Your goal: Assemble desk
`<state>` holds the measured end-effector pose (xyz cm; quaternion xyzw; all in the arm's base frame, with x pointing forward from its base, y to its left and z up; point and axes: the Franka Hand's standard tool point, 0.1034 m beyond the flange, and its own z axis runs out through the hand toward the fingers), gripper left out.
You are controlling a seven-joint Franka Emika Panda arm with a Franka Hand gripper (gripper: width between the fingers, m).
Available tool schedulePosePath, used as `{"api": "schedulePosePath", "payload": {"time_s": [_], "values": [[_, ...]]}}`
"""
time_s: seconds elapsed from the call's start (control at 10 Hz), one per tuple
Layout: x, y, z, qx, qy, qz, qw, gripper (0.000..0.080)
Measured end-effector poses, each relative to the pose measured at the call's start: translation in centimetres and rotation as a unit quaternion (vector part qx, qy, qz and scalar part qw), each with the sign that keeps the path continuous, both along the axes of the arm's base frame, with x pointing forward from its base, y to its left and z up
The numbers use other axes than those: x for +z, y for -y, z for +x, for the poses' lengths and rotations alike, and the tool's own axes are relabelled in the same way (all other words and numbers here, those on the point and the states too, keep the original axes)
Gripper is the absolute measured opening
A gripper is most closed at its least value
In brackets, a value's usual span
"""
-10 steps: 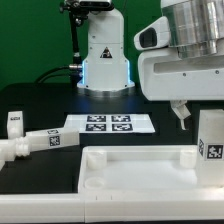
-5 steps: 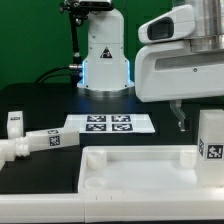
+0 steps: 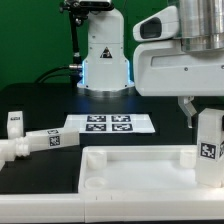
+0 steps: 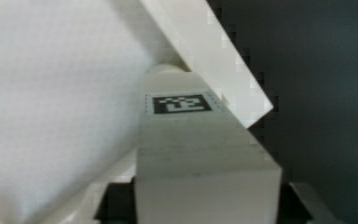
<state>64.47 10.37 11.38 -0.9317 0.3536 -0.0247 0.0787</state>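
White plastic square-post leg [image 3: 209,140], tagged, upright at the corner of the white rimmed desk top [image 3: 130,176], exterior view's right. Two-finger gripper [image 4: 202,205] straddling it; most likely clamped. Probably light, stiff, slick: pinch opposite flat faces near upper end.

On black table [image 3: 40,186]: desk top [image 3: 140,170]; lying leg [image 3: 45,141]; marker board [image 3: 108,124]

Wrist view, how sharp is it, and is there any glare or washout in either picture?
Wrist view: a soft close-up; the tag on the leg is slightly blurred yet readable, and the desk top is washed to featureless white. Exterior view: sharper; the robot base shows a bluish glow along its edges, and the marker board stands bright against the dark table.
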Motion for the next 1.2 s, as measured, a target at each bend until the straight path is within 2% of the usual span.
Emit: {"api": "schedulePosePath", "payload": {"time_s": [0.1, 0.3, 0.5, 0.6, 0.7, 0.8, 0.9, 1.0, 1.1, 1.2], "values": [[-0.12, 0.19, -0.20, -0.101, -0.013, 0.016, 0.995, 0.0298], [-0.32, 0.06, -0.40, -0.288, -0.045, 0.065, 0.954, 0.0296], [-0.34, -0.11, -0.47, -0.349, -0.058, 0.073, 0.932, 0.0296], [-0.35, -0.09, -0.46, -0.363, -0.060, 0.074, 0.927, 0.0296], [-0.36, -0.06, -0.59, -0.304, -0.056, 0.064, 0.949, 0.0296], [-0.37, -0.07, -0.67, -0.227, -0.055, 0.050, 0.971, 0.0381], [-0.47, 0.35, -0.32, -0.151, -0.031, 0.044, 0.987, 0.0569], [-0.62, 0.26, -0.44, -0.065, -0.020, 0.030, 0.997, 0.0569], [-0.54, -0.23, -0.62, 0.000, -0.018, 0.015, 1.000, 0.0628], [-0.56, 0.04, -0.57, 0.035, -0.012, 0.012, 0.999, 0.0643]]}}
